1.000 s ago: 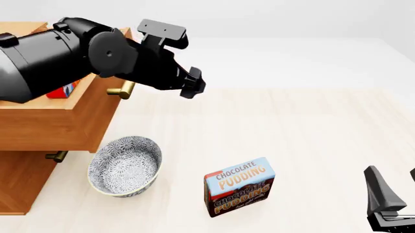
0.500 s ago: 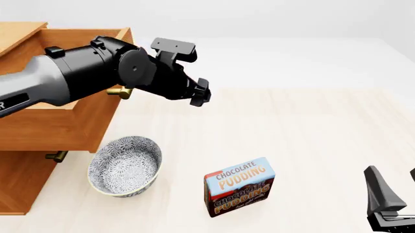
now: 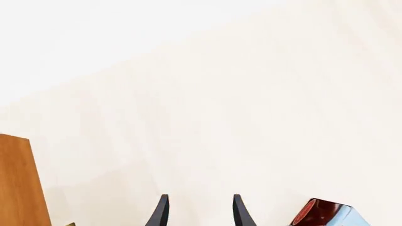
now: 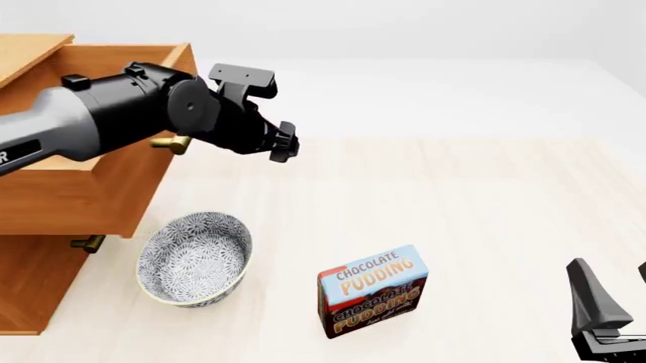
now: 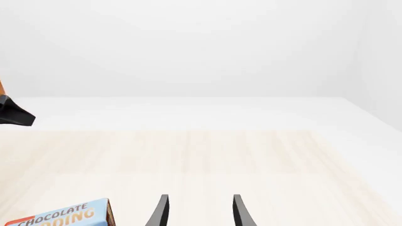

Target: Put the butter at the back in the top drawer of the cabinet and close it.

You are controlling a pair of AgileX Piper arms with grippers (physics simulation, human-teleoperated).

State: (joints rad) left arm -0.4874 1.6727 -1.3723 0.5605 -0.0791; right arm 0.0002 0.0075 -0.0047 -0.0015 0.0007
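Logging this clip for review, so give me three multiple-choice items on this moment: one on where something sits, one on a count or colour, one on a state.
1. Where is the bowl?
A. On the table in front of the cabinet, left of the pudding box
B. Inside the top drawer
C. On top of the pudding box

2. How many arms' grippers show in the front view?
A. None
B. One
C. Two

3. What state is the top drawer in?
A. Shut flush
B. Pulled out from the cabinet
C. Lifted off and lying on the table

Answers:
1 A: the bowl stands on the tabletop between cabinet and pudding box.
2 C: the left gripper is by the drawer's handle, the right gripper at the lower right corner.
3 B: its front juts out over the lower fronts.
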